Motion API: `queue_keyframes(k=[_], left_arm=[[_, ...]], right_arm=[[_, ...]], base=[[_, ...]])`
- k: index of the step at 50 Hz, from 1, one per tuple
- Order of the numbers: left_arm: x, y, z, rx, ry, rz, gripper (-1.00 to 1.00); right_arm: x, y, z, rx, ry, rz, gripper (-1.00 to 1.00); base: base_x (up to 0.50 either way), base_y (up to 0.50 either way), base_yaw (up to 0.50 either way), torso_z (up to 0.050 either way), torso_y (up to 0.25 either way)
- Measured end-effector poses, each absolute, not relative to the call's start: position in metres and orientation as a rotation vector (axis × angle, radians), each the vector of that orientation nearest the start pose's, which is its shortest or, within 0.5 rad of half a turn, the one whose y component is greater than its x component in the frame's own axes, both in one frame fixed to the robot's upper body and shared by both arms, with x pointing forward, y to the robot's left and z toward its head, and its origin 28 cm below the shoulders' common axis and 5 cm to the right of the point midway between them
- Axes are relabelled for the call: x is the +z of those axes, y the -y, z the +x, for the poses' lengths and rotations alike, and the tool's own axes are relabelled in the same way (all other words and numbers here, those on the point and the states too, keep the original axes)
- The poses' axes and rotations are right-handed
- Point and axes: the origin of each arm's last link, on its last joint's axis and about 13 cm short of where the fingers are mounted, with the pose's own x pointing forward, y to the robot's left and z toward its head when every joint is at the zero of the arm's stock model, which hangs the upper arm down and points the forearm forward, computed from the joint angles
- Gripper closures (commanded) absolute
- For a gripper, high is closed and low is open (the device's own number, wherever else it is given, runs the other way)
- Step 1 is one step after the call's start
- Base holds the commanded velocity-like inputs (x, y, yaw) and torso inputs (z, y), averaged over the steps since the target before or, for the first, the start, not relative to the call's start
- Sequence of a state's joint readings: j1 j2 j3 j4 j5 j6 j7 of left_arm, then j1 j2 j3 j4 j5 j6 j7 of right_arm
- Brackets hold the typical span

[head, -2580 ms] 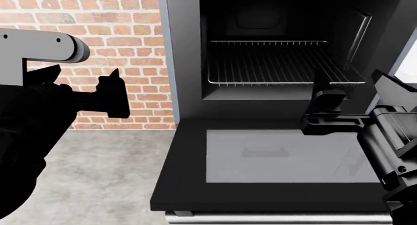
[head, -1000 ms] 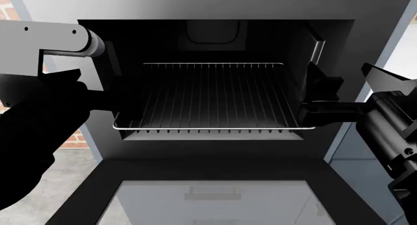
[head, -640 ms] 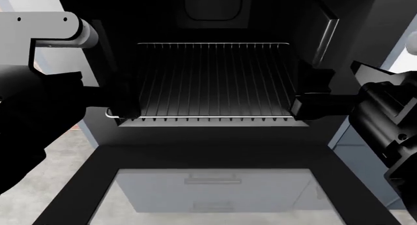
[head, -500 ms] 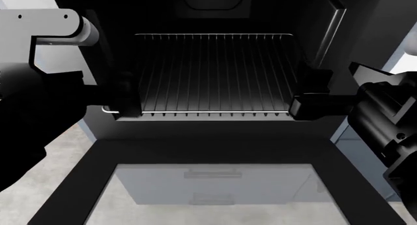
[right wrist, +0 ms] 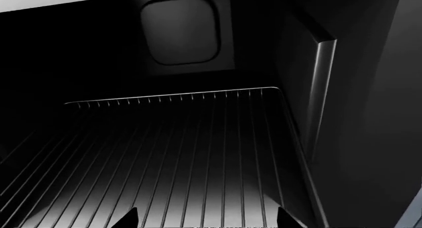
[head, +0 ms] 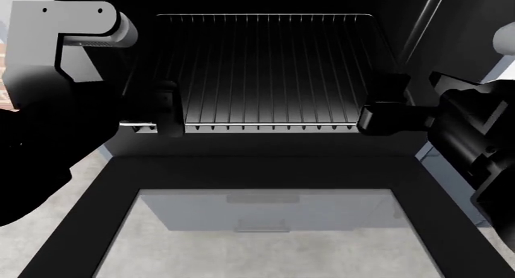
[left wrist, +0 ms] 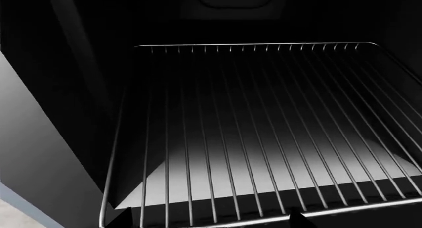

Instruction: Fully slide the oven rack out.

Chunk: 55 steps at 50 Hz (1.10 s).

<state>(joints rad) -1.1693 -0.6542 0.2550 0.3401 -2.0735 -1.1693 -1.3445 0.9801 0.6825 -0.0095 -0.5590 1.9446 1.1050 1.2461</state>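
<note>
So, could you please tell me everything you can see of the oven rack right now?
The oven rack is a flat, silver wire grid: many thin parallel rods running front to back inside a thicker wire frame, nearly as wide as the dark oven cavity. It lies level, above the open door, which lies flat in front. The left hand is at its front left corner and the right hand at its front right corner, both at the front bar; whether they are clamped on it cannot be told. Nothing rests on it.
</note>
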Motion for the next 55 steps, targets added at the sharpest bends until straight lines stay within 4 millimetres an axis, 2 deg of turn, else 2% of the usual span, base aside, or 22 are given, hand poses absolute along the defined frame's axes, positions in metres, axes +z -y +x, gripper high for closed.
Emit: queue_keyframes(k=[12, 29, 39, 55], left_arm=[[0.323, -0.221, 0.246, -0.157, -0.278, 0.015, -1.00], [0.332, -0.209, 0.297, -0.135, -0.379, 0.063, -1.00], [0.328, -0.208, 0.322, -0.112, -0.415, 0.070, -1.00], [0.313, -0.206, 0.345, -0.093, -0.480, 0.078, -1.00]], right_arm=[[0.313, 0.130, 0.222, 0.129, -0.128, 0.135, -1.00], [0.322, 0.118, 0.264, 0.158, -0.276, 0.076, -1.00], [0.323, 0.116, 0.285, 0.139, -0.335, 0.044, -1.00], [0.312, 0.111, 0.308, 0.062, -0.480, 0.009, -1.00]], base=[[0.00, 0.00, 0.00, 0.000, 0.000], [0.00, 0.00, 0.00, 0.000, 0.000], [0.00, 0.00, 0.00, 0.000, 0.000], [0.00, 0.00, 0.00, 0.000, 0.000]])
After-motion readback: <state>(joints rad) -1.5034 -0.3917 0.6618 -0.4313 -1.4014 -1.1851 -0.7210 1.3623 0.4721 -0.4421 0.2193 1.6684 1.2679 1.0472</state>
